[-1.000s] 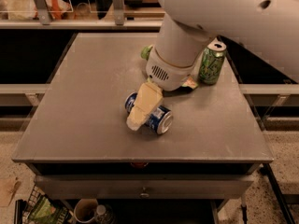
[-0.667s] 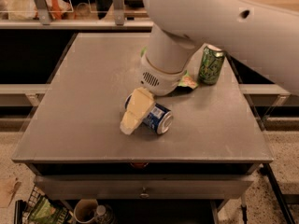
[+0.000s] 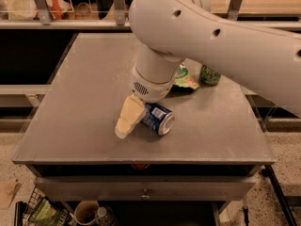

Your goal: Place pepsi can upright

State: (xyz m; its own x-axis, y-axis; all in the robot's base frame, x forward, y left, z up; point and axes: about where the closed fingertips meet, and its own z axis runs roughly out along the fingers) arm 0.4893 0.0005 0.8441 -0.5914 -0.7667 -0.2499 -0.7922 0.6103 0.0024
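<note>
Camera view, looking down on one grey bench (image 3: 70,107). One white robot arm (image 3: 225,41) comes in from the upper right and bends down over the middle of the bench. One gripper (image 3: 126,124), cream-coloured, hangs from the arm's round wrist and points down-left, tip at or just above the bench top. Cannot tell if the jaws are wide or narrow, only one cream block shows.

One pepsi can (image 3: 157,118), dark blue with white print, lies on its side near the bench's front-centre, silver end facing front-right. Its left end touches the gripper's right side; it is not gripped.

One green drink can (image 3: 210,74) stands upright at the back right, partly hidden behind the arm. One green snack bag (image 3: 186,77) lies flat just left of it, between that can and the wrist. Both well apart from the pepsi can.

One drawer (image 3: 141,188) sits under the bench top.
</note>
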